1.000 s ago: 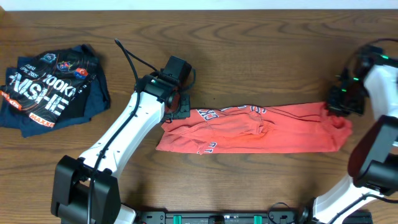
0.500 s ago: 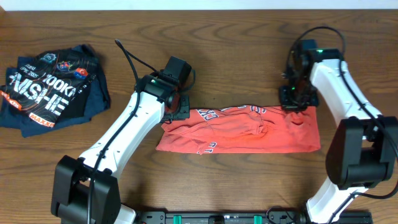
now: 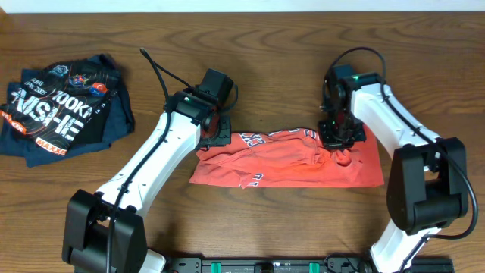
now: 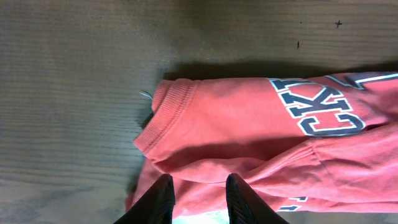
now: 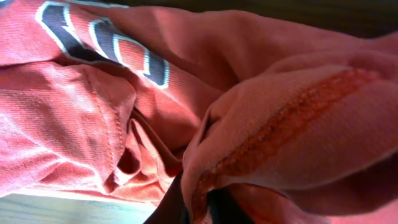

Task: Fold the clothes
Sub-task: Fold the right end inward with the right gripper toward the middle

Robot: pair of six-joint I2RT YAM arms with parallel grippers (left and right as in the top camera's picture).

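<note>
The clothes, a coral-red T-shirt (image 3: 280, 161), lie in a long band across the table's middle, with dark lettering showing on its upper edge. My left gripper (image 3: 220, 135) hovers over the shirt's left end. In the left wrist view its fingers (image 4: 163, 198) stand a little apart over the red cloth (image 4: 249, 124), and nothing is pinched between them. My right gripper (image 3: 339, 144) is shut on the shirt's hemmed right end (image 5: 298, 124). It holds that end doubled back over the shirt's middle. In the right wrist view the fingertips (image 5: 198, 210) are mostly buried in the fold.
A dark navy garment (image 3: 64, 106) with white and orange lettering lies crumpled at the far left. Bare wooden table (image 3: 288, 61) runs behind the shirt. A black cable (image 3: 159, 72) loops up from the left arm.
My right gripper has swept left from the table's right side, dragging the shirt's right end back over the middle. The shirt now looks shorter. The left arm has not moved.
</note>
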